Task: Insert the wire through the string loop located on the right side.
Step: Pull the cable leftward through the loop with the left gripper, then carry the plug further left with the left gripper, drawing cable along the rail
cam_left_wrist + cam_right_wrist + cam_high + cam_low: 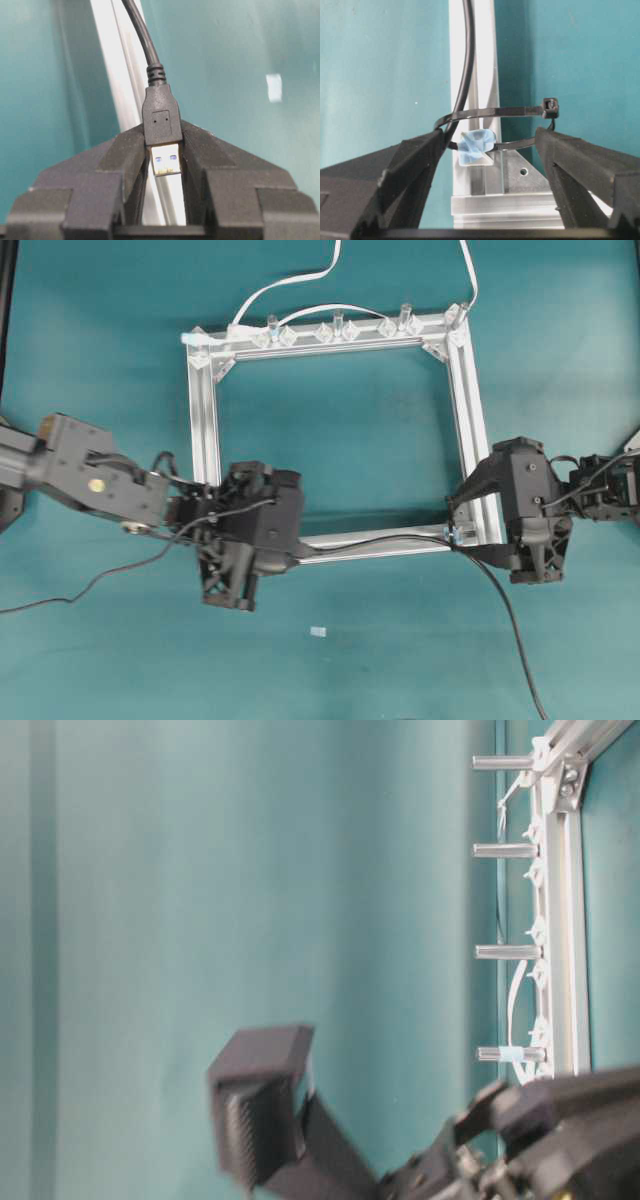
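Two grippers flank the frame [330, 345] overhead; the wire [400, 538] runs along its bottom rail. In the left wrist view, the left gripper [165, 160] clamps the plug. In the right wrist view, the right gripper [490, 142] stands wide around the string loop [495, 127], wire already inside; pull gently, keeping the loop braced.

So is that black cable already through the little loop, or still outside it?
Through. In the right wrist view the wire runs down inside the string loop; its plug sits clamped in the left gripper.
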Motion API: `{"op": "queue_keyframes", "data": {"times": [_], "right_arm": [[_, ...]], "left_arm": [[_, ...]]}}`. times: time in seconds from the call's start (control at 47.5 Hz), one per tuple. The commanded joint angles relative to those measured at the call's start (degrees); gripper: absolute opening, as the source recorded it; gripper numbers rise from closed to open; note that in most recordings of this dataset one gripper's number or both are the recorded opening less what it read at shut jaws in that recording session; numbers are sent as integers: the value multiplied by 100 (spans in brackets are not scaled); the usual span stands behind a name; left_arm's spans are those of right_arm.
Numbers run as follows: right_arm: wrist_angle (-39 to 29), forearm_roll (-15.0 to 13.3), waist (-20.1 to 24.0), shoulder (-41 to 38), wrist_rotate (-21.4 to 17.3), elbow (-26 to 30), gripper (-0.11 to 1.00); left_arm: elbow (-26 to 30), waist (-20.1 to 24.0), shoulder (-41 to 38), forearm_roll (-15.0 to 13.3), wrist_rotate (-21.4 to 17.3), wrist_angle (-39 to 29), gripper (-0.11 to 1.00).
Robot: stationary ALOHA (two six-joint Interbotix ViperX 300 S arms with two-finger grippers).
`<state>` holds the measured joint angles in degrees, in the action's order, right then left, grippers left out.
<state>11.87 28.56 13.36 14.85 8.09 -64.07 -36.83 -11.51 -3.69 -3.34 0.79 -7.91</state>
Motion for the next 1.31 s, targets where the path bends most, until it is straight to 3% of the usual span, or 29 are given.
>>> {"op": "queue_keyframes", "data": {"times": [0.0,0.337,0.99,1.285], "right_arm": [[26,-18,9,44,9,53,95],[53,-9,9,44,9,53,95],[62,-18,9,44,9,114,95],[53,-9,9,44,9,149,95]], "left_arm": [[-79,-62,448,-18,35,-211,22],[-624,-149,1354,-35,88,-817,22],[-1600,-914,1986,-26,1644,-1055,22],[-1731,-958,1960,0,1802,-1099,22]]}}
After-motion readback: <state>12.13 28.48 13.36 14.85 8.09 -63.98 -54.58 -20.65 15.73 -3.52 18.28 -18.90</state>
